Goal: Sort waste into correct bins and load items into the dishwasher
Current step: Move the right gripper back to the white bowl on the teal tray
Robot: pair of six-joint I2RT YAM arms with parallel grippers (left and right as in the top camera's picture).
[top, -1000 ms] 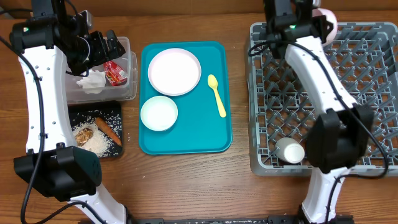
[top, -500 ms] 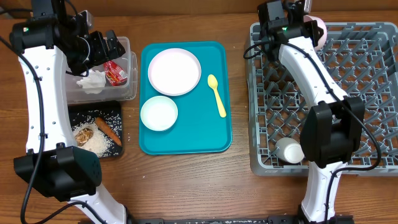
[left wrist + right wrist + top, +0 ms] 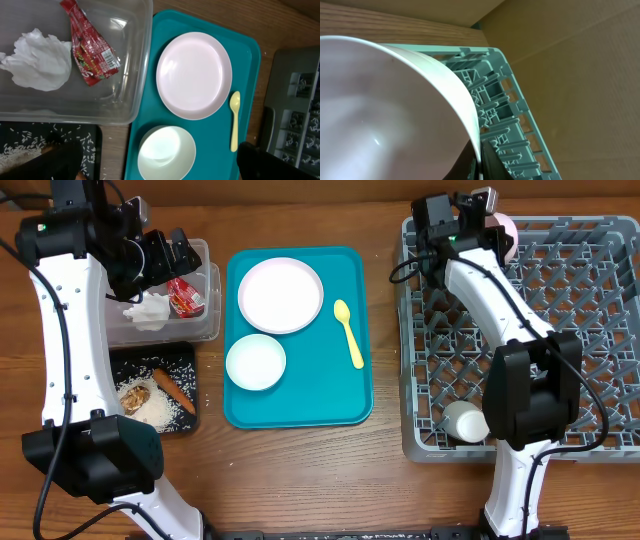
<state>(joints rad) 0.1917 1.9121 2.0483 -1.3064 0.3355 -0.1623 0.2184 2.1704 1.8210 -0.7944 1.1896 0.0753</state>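
My right gripper (image 3: 488, 218) is shut on the rim of a small pink bowl (image 3: 385, 110), held tilted over the far edge of the grey dishwasher rack (image 3: 600, 330). A white cup (image 3: 466, 421) lies in the rack's near left corner. My left gripper (image 3: 175, 252) hangs open and holds nothing, above the clear bin (image 3: 205, 320), which holds the white napkin (image 3: 42, 60) and the red wrapper (image 3: 90, 47). On the teal tray (image 3: 345, 405) sit the plate (image 3: 280, 295), another bowl (image 3: 255, 362) and the yellow spoon (image 3: 349, 333). The black bin (image 3: 190, 380) holds rice (image 3: 160, 410), a brown lump (image 3: 133, 395) and an orange-brown stick (image 3: 168, 388).
The rack's upright pegs (image 3: 510, 100) stand right beside the held bowl. Bare wooden table (image 3: 390, 480) runs between the teal tray and the rack. A brown cardboard wall (image 3: 580, 60) rises behind the rack's far edge.
The right gripper has carried the bowl left and slightly nearer, over the rack's far edge. The left arm has not moved.
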